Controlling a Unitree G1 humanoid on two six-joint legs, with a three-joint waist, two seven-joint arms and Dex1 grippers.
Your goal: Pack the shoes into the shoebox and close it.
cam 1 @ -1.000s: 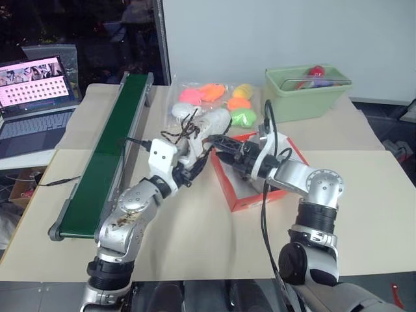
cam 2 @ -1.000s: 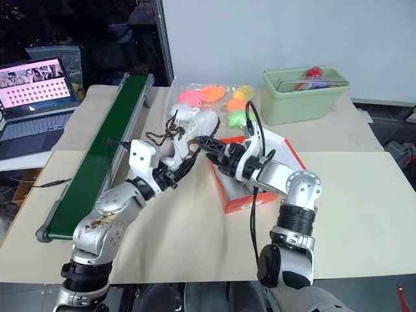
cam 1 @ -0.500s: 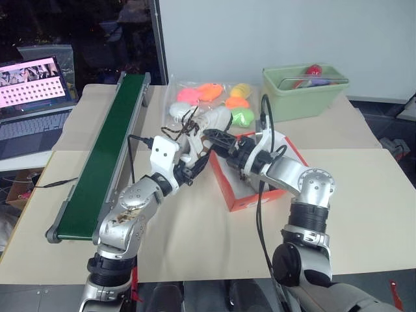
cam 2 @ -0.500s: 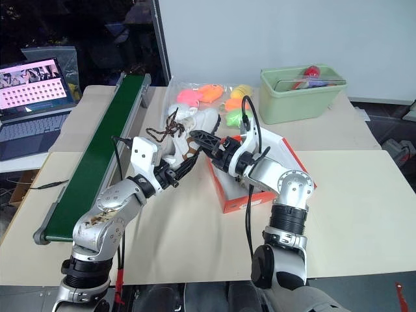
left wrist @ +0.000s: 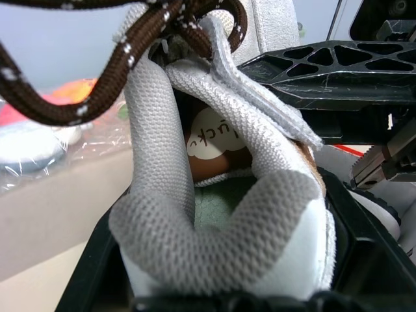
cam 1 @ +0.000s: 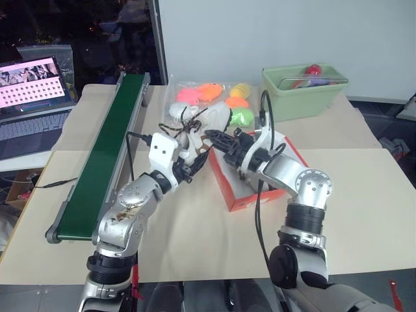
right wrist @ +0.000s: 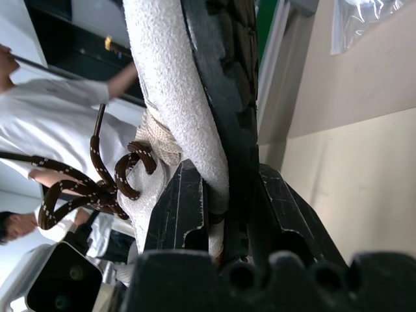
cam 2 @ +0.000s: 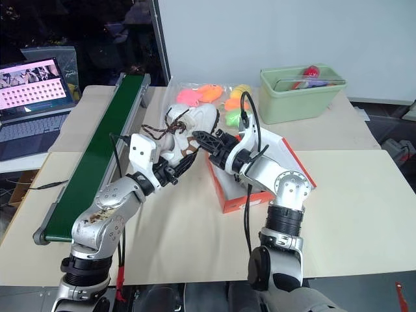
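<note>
An off-white shoe (cam 1: pixel 209 122) with dark brown laces hangs in the air above the table, left of the orange-red shoebox (cam 1: pixel 239 195). My left gripper (cam 1: pixel 199 156) is shut on its heel end, and the left wrist view looks into the shoe's opening (left wrist: pixel 221 214). My right gripper (cam 1: pixel 214 138) comes in from the box side and is shut on the shoe's sole edge (right wrist: pixel 175 97). The right forearm lies over the shoebox and hides most of its inside.
A long green conveyor belt (cam 1: pixel 104 149) runs along the left. A clear bag of bright soft toys (cam 1: pixel 218 97) and a pale green tub (cam 1: pixel 302 91) stand at the back. A laptop (cam 1: pixel 32 97) is at far left. A person in white (right wrist: pixel 39 110) stands off to the left, past the conveyor.
My right gripper has closed from wide open onto the shoe's sole and shifted slightly left and up. The left gripper stayed put, still holding the shoe.
</note>
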